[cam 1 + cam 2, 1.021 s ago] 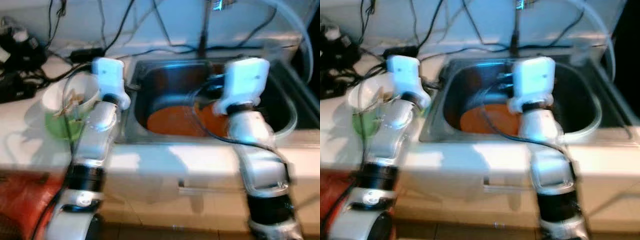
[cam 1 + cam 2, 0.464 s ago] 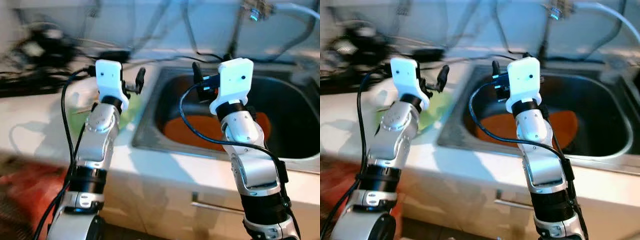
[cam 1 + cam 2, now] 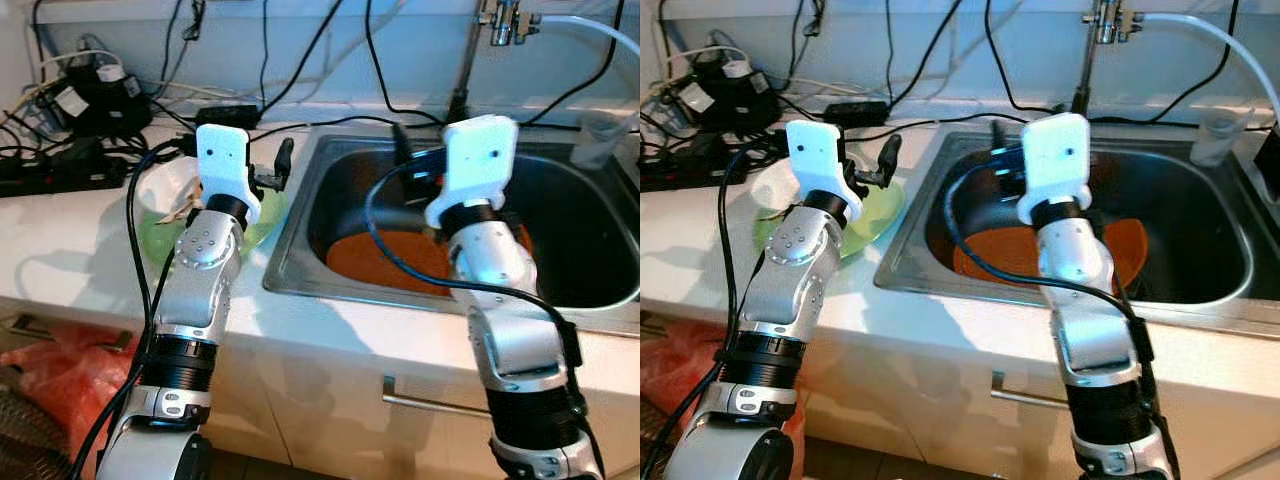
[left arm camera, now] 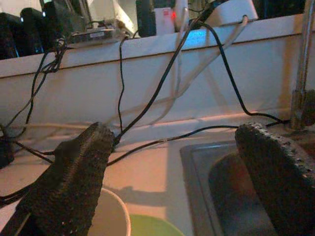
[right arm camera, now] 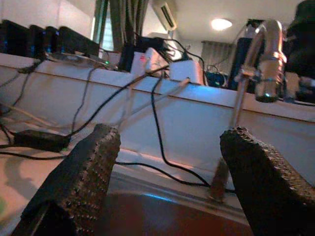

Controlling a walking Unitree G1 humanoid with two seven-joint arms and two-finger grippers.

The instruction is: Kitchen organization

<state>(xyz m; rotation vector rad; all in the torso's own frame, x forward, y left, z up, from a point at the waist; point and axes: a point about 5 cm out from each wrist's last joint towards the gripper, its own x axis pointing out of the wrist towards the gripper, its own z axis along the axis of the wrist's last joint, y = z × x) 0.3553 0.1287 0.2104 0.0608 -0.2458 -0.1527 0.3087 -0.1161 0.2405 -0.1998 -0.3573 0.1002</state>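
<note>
Two grippers you held raised: left gripper (image 4: pixel 172 182) wide open above the green plate (image 3: pixel 875 212), right gripper (image 5: pixel 167 182) wide open, empty, over the sink (image 3: pixel 1210 290).

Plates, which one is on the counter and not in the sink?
The green plate, left of the sink with a white bowl on it; the orange plates lie inside the basin.

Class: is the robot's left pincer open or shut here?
Open. The left pincer has its two black fingers wide apart, nothing between them.
</note>
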